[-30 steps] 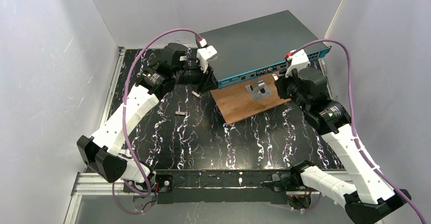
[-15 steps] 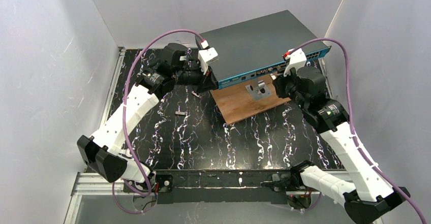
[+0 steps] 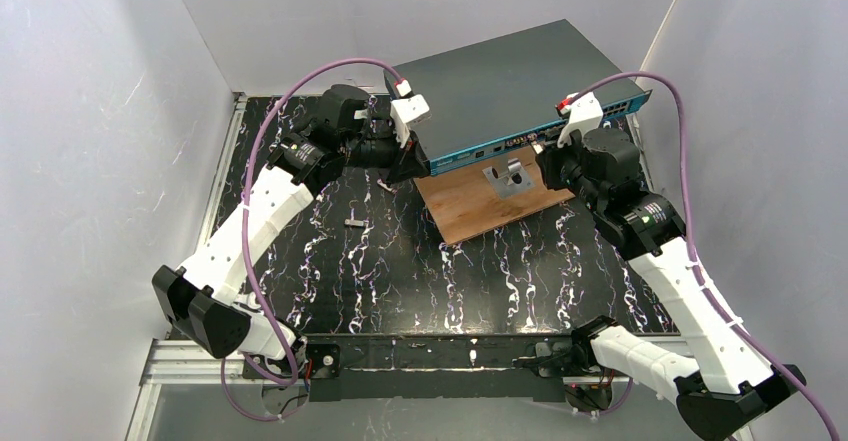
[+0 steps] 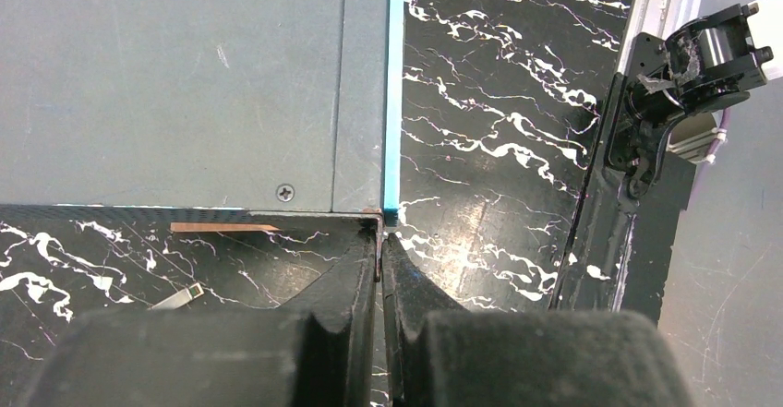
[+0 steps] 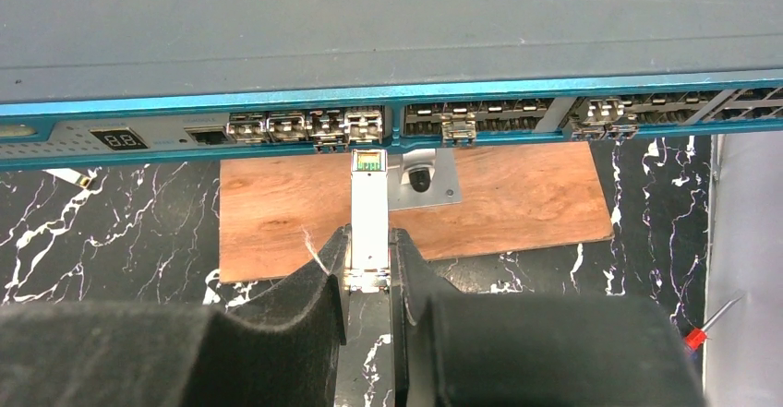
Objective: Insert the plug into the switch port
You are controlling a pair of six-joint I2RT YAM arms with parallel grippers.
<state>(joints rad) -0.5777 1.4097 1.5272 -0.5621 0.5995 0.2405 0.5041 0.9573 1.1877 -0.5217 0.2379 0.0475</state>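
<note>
The switch is a wide dark grey box with a teal front strip and rows of small sockets. My left gripper sits at its front left corner, fingers pressed together on a thin metal lip of that corner. My right gripper is shut on the plug, a slim silver module held lengthwise. The plug's green-tipped end stops just short of a port in the left group of sockets, lined up with it. In the top view the right gripper faces the front strip.
A brown wooden board lies under the switch's front, carrying a small metal bracket. Two small loose modules lie on the black marbled mat. White walls close in on both sides and behind.
The left gripper's fingers have closed at the switch's corner. The right gripper with the plug has edged slightly closer to the front strip.
</note>
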